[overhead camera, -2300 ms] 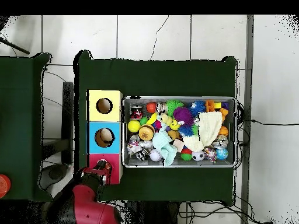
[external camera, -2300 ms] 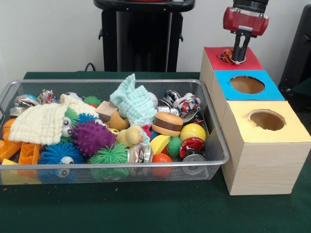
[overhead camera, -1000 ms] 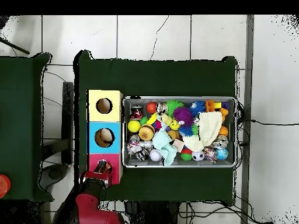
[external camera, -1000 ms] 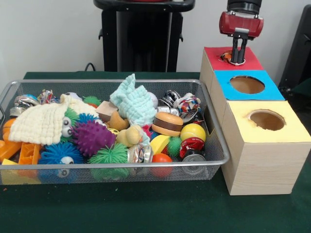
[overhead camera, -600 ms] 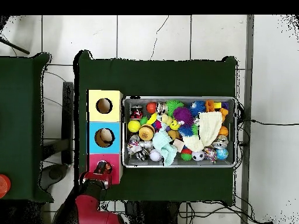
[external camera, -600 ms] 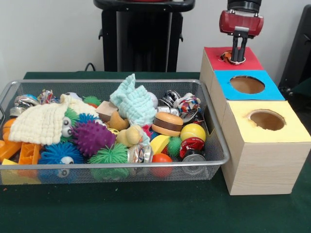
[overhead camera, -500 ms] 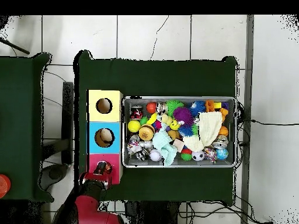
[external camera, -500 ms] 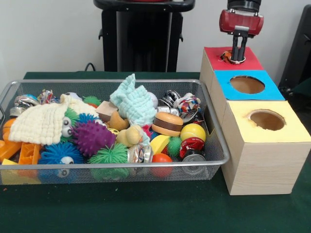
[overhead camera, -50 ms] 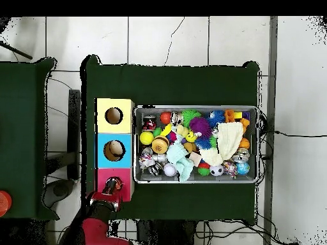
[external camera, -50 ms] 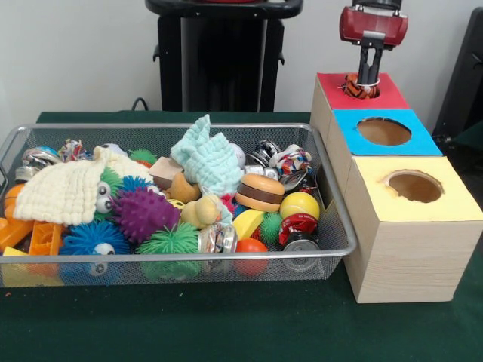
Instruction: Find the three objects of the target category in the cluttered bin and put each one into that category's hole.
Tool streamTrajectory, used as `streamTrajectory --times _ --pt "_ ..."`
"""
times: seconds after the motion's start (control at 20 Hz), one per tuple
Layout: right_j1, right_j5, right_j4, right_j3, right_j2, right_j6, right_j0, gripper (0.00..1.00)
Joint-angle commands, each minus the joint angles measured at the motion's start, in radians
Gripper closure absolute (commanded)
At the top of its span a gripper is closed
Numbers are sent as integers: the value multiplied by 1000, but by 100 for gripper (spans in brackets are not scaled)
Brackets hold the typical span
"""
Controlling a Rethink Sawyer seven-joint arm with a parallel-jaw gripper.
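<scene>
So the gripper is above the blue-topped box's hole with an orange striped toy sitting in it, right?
Not quite: the front view shows the gripper above the red-topped box, the orange striped toy sitting in its hole. The blue-topped box stands next to it.

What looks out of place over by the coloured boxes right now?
An orange and dark striped toy sits proud of the hole in the red box, not dropped through. The gripper hangs right over it.

In the front view the bin (external camera, -50 ms: 332, 226) sits left of a row of three boxes (external camera, -50 ms: 411, 249), touching the nearest, each box with a hole (external camera, -50 ms: 413, 185) on top, and the gripper (external camera, -50 ms: 367, 79) hangs over the farthest hole, where a toy (external camera, -50 ms: 355, 88) sits.
</scene>
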Motion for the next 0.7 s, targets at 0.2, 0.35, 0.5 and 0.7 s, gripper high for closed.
streamTrajectory --times 0.2,0.35,0.5,0.7 --pt "51 113 10 94 101 307 -22 100" --pt "63 93 -2 94 109 312 -31 100" --pt "71 79 -8 93 115 317 -35 100" --pt "82 63 -15 90 120 321 -39 100"
